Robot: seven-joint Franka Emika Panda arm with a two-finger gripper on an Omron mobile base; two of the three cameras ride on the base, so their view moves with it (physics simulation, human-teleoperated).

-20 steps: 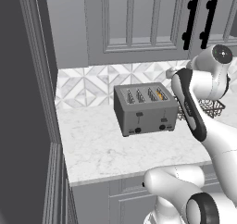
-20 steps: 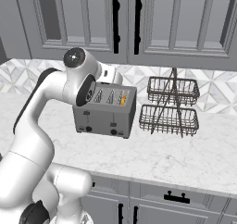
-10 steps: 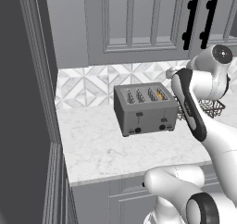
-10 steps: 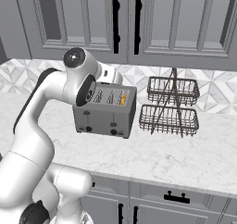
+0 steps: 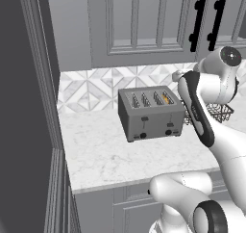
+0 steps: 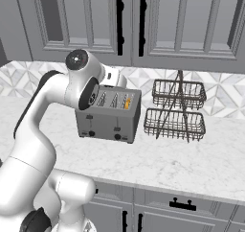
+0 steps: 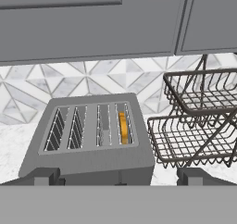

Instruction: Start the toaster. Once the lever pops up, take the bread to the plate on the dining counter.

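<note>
The jaws [image 7: 119, 177] stand fully spread and hold nothing; in the hand view their two dark tips rise at either side of the bottom edge, with the toaster [image 7: 90, 137] below and between them. The hand hangs above and slightly in front of the toaster, not touching it.

Nothing has changed over the last second: both base views match the earlier pictures, the arm has not shifted and the jaws are just as wide as before. My reading is that the arm is paused over the toaster and the first step, pressing a lever down, is already done.

The bread [image 7: 122, 128] sits in the slot furthest right as the hand looks at it, showing as an orange-tan strip; the other three slots look empty. In the left base view the same strip shows in the slot nearest the arm. On the toaster's front, the small dark left lever sits at the top of its track and the right one is down at the bottom, with two dark knobs below, so its right side looks started.

The toaster stands on the marble countertop [image 5: 105, 160] in front of the tiled wall. Just beside it is a two-tier wire rack [image 6: 176, 112], close but apart. Grey cupboards [image 6: 158, 20] with dark handles hang above.

The plate and the dining counter are out of sight from here. No brand, label or writing can be read on anything
</note>
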